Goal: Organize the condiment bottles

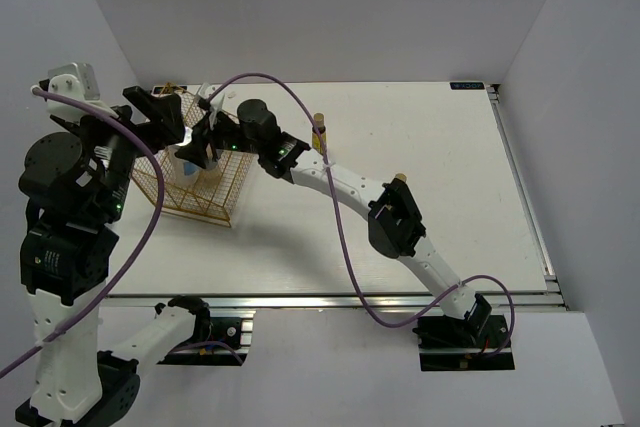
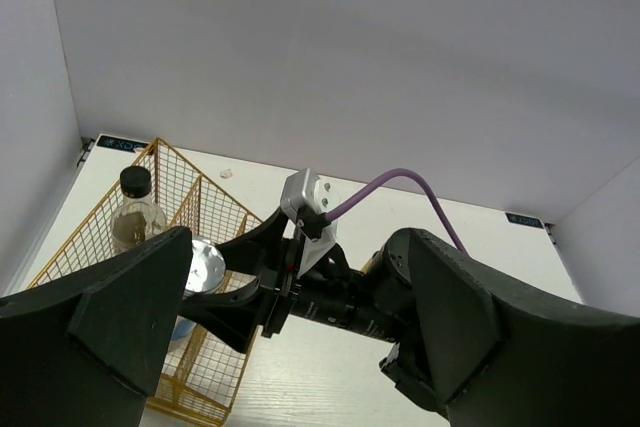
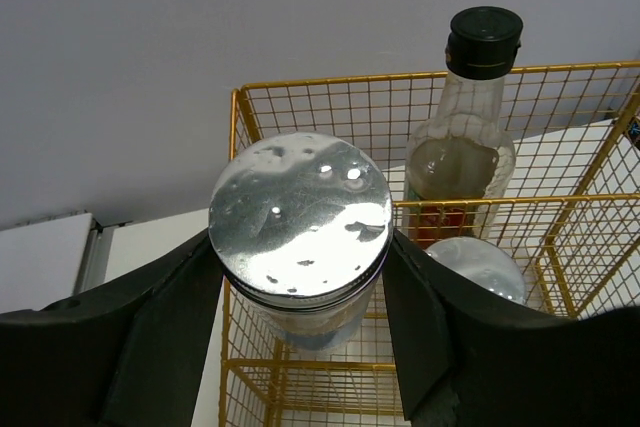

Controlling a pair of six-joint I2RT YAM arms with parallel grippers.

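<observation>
right pincer (image 3: pixel 300 247): clamped on a white bottle (image 3: pixel 300 209), one finger on each side just under its silver cap.
white bottle: held upright in a corner compartment of the gold wire basket (image 3: pixel 300 81), cap above the rim; whether its base touches the basket floor, cannot tell.
black-capped bottle (image 3: pixel 462 147): upright in the basket, behind a wire divider.
second silver-capped bottle (image 3: pixel 475 267): in the basket, just beside the black-capped bottle.
amber bottle (image 1: pixel 319 132): upright on the table (image 1: pixel 430 127), outside the basket, near the right arm.
left pincer (image 2: pixel 298 247): fingers spread wide, nothing between them, raised beside the basket.
</observation>
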